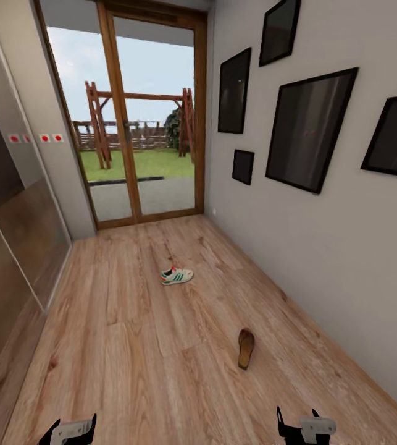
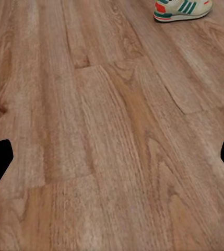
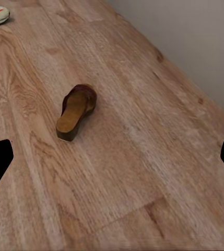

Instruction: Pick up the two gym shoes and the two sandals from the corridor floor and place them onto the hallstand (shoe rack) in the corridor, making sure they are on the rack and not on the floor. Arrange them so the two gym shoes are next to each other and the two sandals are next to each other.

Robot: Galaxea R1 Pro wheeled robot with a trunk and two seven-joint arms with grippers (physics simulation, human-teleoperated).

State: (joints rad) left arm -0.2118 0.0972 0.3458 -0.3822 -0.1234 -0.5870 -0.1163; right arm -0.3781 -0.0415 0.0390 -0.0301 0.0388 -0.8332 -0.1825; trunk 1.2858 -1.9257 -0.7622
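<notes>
One white gym shoe with green stripes lies on the corridor floor ahead, in the middle of the hall; the left wrist view catches the gym shoe at its far edge. A brown sandal lies nearer, to the right, close to the wall, and the sandal rests flat on its sole in the right wrist view. My left gripper and right gripper are low at the frame's near edge, both open and holding nothing. The hallstand is out of view.
A dark glass-fronted wardrobe lines the left side. The grey right wall carries several black-framed pictures. A wooden-framed glass door closes the corridor's far end. Bare planks stretch between me and the shoes.
</notes>
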